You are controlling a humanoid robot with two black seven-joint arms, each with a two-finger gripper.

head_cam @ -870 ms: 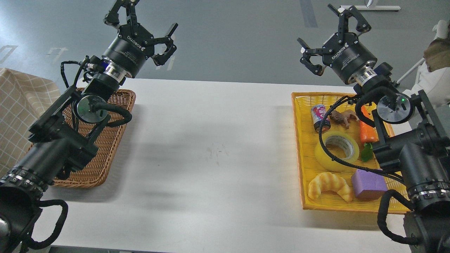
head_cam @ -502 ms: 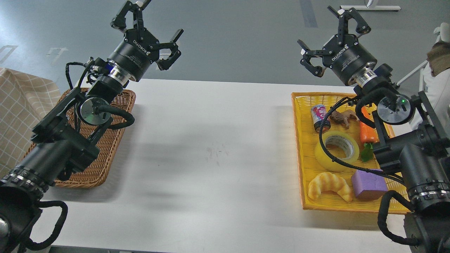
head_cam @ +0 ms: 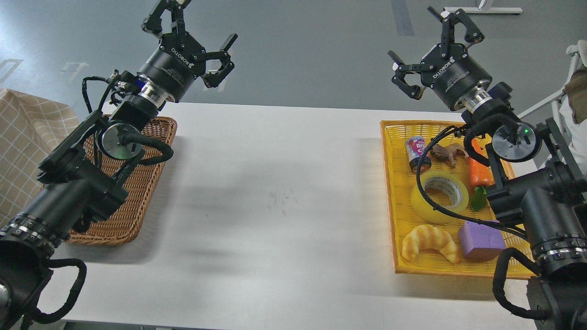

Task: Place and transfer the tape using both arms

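Observation:
The tape (head_cam: 439, 196), a wide yellow translucent roll with a grey-white core, lies flat in the yellow tray (head_cam: 392, 192) on the table's right side. A black cable of my right arm crosses in front of it. My right gripper (head_cam: 431, 43) is open and empty, raised above the tray's far edge, well clear of the tape. My left gripper (head_cam: 192, 39) is open and empty, raised above the far end of the brown wicker basket (head_cam: 137, 201) on the left.
The yellow tray also holds a croissant toy (head_cam: 430, 242), a purple block (head_cam: 480, 240), a small can (head_cam: 417, 153), a brown animal figure (head_cam: 447, 153) and an orange carrot toy (head_cam: 479, 175). A white table (head_cam: 275, 201) spans between basket and tray. A checked cloth (head_cam: 23, 146) lies far left.

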